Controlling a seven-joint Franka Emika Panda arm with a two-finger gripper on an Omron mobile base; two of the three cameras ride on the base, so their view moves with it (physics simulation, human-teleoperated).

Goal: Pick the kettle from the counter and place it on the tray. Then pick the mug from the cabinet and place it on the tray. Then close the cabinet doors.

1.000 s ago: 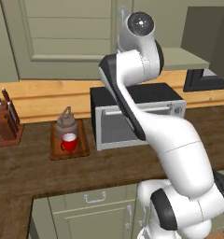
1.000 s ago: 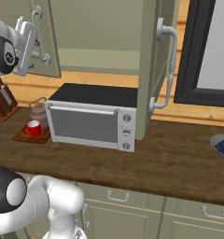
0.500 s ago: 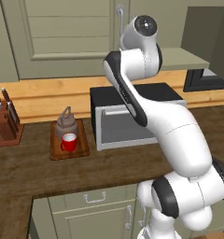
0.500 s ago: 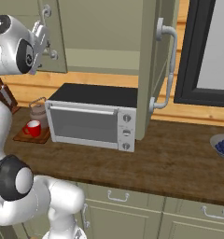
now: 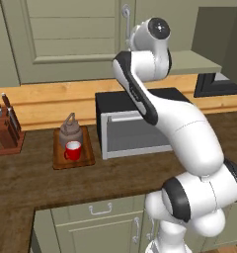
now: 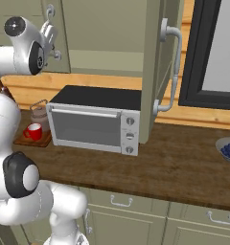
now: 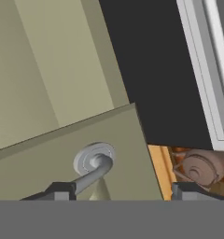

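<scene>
In the left base view, the tray [image 5: 86, 157] lies at centre left on the counter [image 5: 51, 188], left of the microwave [image 5: 140, 128]. The kettle [image 5: 70, 131] stands on the tray's back half, with the mug [image 5: 72, 150] just in front of it. A knife block [image 5: 7, 129] is at the far left. The arm reaches up to the top centre, where the gripper [image 5: 126, 21] sits at a door handle [image 5: 124, 11] of the cabinet [image 5: 66, 39]. In the right base view, the gripper [image 6: 51, 32] is at the upper left, against the closed left door [image 6: 21, 28]; the right door [image 6: 157, 67] stands swung open at centre, its bar handle [image 6: 170, 72] facing the camera. The tray [image 6: 33, 140], kettle [image 6: 39, 116] and mug [image 6: 33, 131] are at the left edge, a bowl [image 6: 229, 151] at the right. In the hand view, two fingertips [image 7: 61, 190] rise at the bottom, well apart, with the handle [image 7: 93, 164] and its round mount between them; whether they grip it I cannot tell. The kettle [image 7: 198, 169] shows at the lower right.
</scene>
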